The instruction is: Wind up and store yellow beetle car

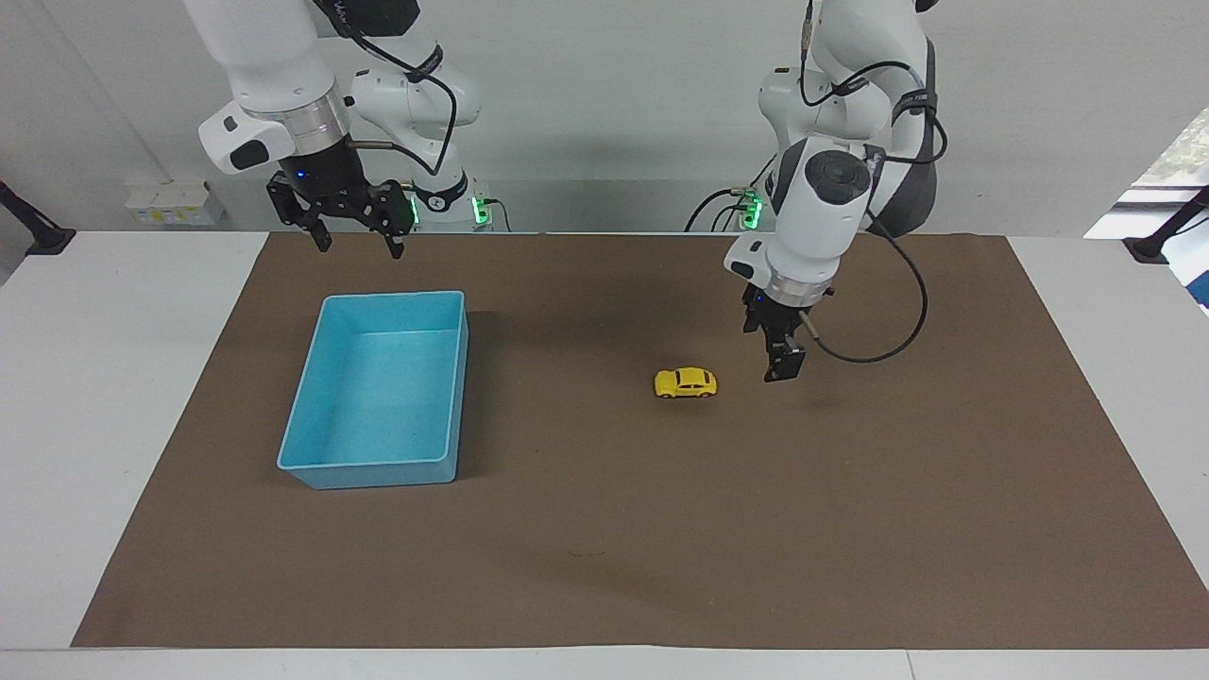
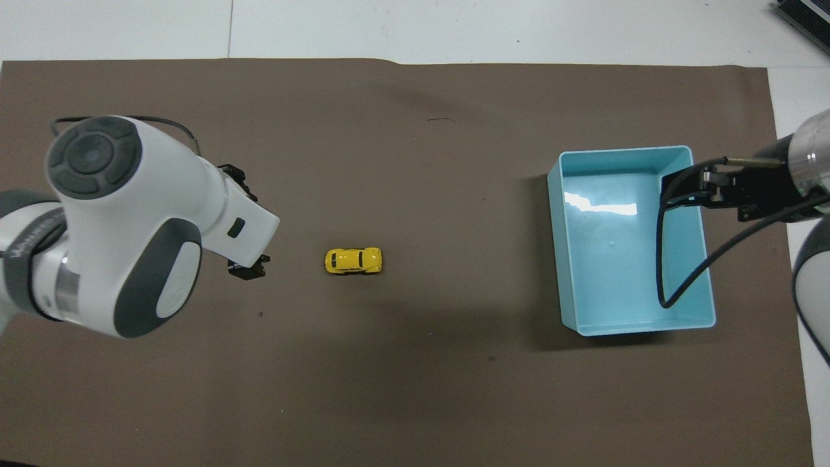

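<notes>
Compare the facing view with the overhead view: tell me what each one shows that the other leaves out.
Facing view only: both arm bases with green lights, and the air gap under the left gripper, which hangs above the mat beside the yellow car, not touching it. The right gripper waits, raised and open, over the blue bin.

Overhead view only: the car's roof and the glare on the bin's floor.

Both: car, bin, brown mat and both grippers.
</notes>
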You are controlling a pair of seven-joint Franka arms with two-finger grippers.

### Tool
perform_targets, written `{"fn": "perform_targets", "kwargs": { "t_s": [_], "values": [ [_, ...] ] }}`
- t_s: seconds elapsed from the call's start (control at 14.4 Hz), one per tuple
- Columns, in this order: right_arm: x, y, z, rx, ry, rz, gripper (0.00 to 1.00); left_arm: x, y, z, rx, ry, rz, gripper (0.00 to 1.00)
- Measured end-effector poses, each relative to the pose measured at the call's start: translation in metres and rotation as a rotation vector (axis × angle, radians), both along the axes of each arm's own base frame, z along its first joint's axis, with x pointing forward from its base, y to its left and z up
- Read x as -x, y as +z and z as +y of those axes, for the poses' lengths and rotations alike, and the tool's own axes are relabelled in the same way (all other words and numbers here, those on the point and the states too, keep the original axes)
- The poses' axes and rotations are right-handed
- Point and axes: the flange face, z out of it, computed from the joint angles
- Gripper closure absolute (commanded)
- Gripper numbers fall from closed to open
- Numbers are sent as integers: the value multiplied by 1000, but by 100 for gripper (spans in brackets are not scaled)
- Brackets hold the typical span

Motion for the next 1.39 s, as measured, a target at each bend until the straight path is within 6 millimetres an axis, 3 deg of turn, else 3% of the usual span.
{"fn": "perform_targets", "kwargs": {
  "t_s": [0.76,0.9,1.04,1.11,1.39],
  "values": [
    [0,0,0,0,0,0,0,33,-82,-56,15,-89,-23,1],
    [0,0,0,0,0,0,0,35,-89,-61,14,-86,-22,19],
    [0,0,0,0,0,0,0,37,-92,-63,12,-79,-17,82],
    [0,0,0,0,0,0,0,40,-94,-65,10,-73,-13,100],
    [0,0,-1,0,-1,0,0,43,-95,-70,12,-60,-13,100]
  ]
}}
